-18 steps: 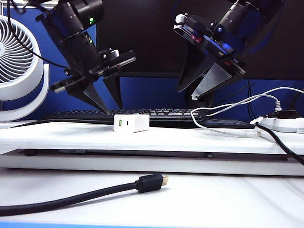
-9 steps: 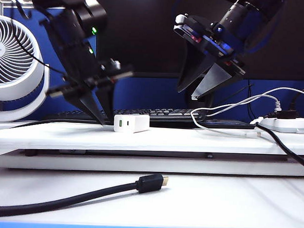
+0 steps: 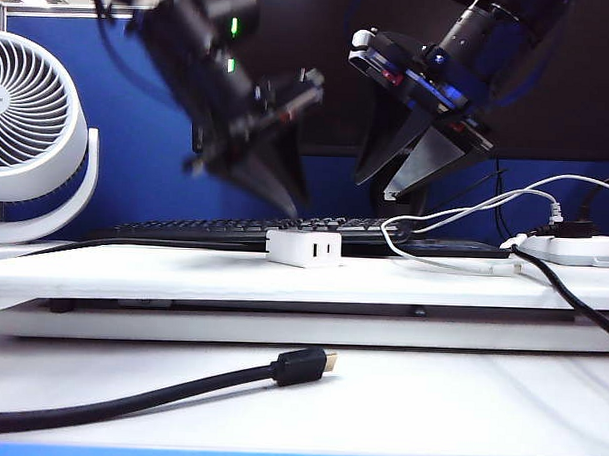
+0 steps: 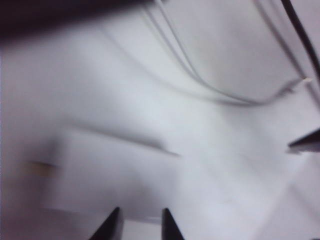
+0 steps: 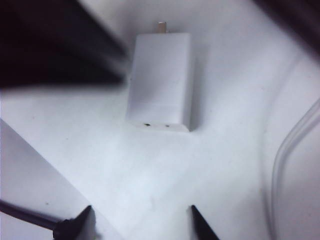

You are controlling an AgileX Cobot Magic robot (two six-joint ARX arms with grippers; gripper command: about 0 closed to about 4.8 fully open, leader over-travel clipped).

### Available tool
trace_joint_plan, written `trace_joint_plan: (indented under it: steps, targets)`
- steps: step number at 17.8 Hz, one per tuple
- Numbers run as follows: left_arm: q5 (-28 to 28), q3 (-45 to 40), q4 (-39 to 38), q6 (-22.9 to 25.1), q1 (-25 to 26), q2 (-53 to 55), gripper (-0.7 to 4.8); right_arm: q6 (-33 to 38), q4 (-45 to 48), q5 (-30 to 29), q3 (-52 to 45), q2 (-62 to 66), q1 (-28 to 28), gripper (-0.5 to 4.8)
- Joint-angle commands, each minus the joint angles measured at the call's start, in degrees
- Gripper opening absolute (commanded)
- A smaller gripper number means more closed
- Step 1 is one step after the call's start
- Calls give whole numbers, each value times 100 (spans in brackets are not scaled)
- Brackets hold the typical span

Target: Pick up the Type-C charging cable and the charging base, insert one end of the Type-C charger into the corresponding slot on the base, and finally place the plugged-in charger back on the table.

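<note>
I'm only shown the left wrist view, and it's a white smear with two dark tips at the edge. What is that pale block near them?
Observer: The right wrist view shows it sharply: the charging base, lying flat on the table, with two small ports in one end face.
Operator: Is the left gripper touching it?
Observer: No. In the exterior view the left gripper hangs just above the base, with a gap between them.
Operator: And the other arm?
Observer: The right gripper hovers higher, to the right of the base, with its jaws open and empty.
</note>
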Motion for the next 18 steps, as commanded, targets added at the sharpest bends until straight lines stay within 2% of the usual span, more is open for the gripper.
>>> trace_joint_plan:
  steps: [1,2,3,4,5,7,8,10,13,18]
  targets:
    - [-763,573,-647,1582,15,-31,135,2,-120,7,28,-48,7,243]
    - [-745,811,-789,2479,15,-31,204,2,-168,7,28,-48,7,243]
    - [-728,892,-800,2997,13,-31,277,2,-195,4,28,-48,7,244]
    - [-682,942,-774,3733,13,-31,389,2,-247,-15,28,-55,7,244]
    - [-520,940,-789,4356,13,-26,461,0,-308,-13,28,-79,7,250]
    - [-205,925,-876,5313,17,-7,479,-2,-354,-15,28,-181,7,286]
    - [-190,925,-874,5530,17,13,479,-2,-352,-9,28,-291,7,286]
    - [-116,925,-857,5565,17,101,479,-2,-313,13,28,-531,7,286]
    - [293,925,-855,5580,20,345,479,0,-208,11,28,-992,7,285]
    - [282,925,-866,6017,28,776,479,2,-98,118,28,-1650,7,285]
